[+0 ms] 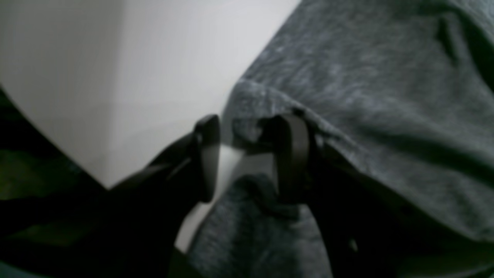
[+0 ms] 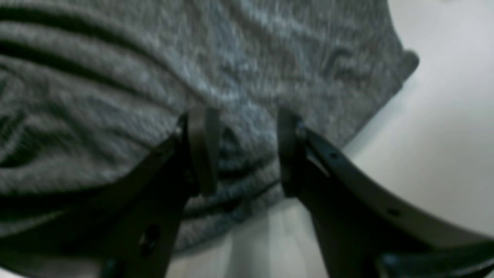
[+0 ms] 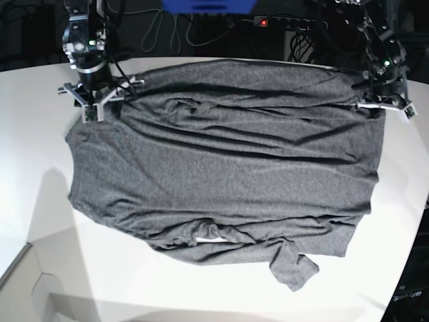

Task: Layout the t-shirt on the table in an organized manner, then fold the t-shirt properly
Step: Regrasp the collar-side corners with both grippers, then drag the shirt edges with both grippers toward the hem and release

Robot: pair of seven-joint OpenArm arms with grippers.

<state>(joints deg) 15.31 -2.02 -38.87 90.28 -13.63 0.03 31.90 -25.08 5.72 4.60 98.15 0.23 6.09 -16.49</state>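
The dark heather-grey t-shirt (image 3: 228,168) lies spread across the white table (image 3: 40,201), with wrinkles and a bunched sleeve (image 3: 295,268) at its near edge. My right gripper (image 3: 94,104) sits at the shirt's far left corner. In the right wrist view the gripper (image 2: 245,150) is open, its jaws astride the shirt's hem (image 2: 115,96). My left gripper (image 3: 382,100) sits at the far right corner. In the left wrist view the gripper (image 1: 247,154) is open, with the edge of the shirt (image 1: 386,96) between the jaws over the table (image 1: 115,77).
A power strip with a red light (image 3: 281,23) and cables lie behind the table. A blue object (image 3: 208,5) is at the back. The table's edge (image 3: 27,261) cuts in at the front left, and its curved edge (image 3: 419,221) runs down the right.
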